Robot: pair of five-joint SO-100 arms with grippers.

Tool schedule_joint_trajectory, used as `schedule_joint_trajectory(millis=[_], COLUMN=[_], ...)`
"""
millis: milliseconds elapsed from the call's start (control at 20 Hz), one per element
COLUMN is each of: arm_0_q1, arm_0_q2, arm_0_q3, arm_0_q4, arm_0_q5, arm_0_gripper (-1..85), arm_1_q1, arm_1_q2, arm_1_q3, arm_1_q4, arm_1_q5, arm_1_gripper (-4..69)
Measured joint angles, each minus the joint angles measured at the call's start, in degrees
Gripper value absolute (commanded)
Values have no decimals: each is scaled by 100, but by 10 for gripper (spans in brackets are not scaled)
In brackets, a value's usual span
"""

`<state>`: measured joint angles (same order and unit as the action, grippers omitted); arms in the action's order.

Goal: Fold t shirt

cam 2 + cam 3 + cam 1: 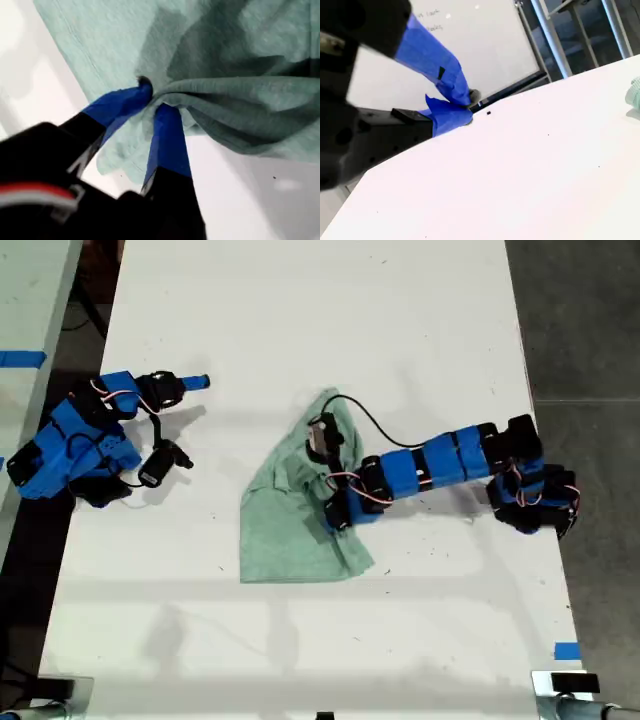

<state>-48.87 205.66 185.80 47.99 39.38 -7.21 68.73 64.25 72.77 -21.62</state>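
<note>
Both jaws closed, my first gripper (152,97) pinching t shirt (295,515), my second gripper (465,107) w/ nothing.

The t shirt (290,520) lay crumpled mid-table (300,320). My first gripper (338,512) reached in from the exterior view's right, over its right edge. My second gripper (198,382) sat well apart, far left.

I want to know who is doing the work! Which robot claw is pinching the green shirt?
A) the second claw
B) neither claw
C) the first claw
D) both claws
C: in the first wrist view my first gripper is closed on a bunched fold of the t shirt, while my second gripper is shut on nothing above the bare white table.
</note>
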Motion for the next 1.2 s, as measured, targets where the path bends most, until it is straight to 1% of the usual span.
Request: schedule_joint_trajectory(millis=[150, 300, 350, 450, 500, 550, 600, 650, 700, 800, 900, 1000, 1050, 1100, 1200], arm_0_q1=[0, 0, 0, 0, 0, 0, 0, 0, 0, 0, 0, 0, 0, 0, 0], arm_0_q2=[0, 0, 0, 0, 0, 0, 0, 0, 0, 0, 0, 0, 0, 0, 0], arm_0_q3=[0, 0, 0, 0, 0, 0, 0, 0, 0, 0, 0, 0, 0, 0, 0], arm_0_q4=[0, 0, 0, 0, 0, 0, 0, 0, 0, 0, 0, 0, 0, 0, 0], arm_0_q5=[0, 0, 0, 0, 0, 0, 0, 0, 0, 0, 0, 0, 0, 0, 0], arm_0_gripper=[5, 5, 5, 5, 5, 5, 5, 5, 5, 5, 4, 1, 0, -1, -1], arm_1_q1=[-9, -9, 79, 413, 606, 817, 1081, 1415, 1828, 2707, 3234, 3410, 3445, 3560, 3639], arm_1_q2=[167, 1090, 1485, 2522, 3067, 3744, 4474, 5291, 6161, 8112, 9905, 11540, 12305, 12858, 13008], arm_1_q3=[-149, -149, -26, 791, 1301, 1881, 2584, 3401, 4351, 6548, 8763, 10512, 10872, 10890, 10925], arm_1_q4=[598, 1072, 1257, 1389, 1380, 1380, 1327, 1195, 984, 176, -439, -545, -360, -123, 0], arm_1_q5=[-9, -44, -88, -79, -79, -97, -167, -272, -413, -879, -1204, -1362, -1468, -1468, -1477], arm_1_gripper=[341, 329, 326, 312, 292, 220, 63, 7, 9, 13, 15, 15, 15, 15, 15])
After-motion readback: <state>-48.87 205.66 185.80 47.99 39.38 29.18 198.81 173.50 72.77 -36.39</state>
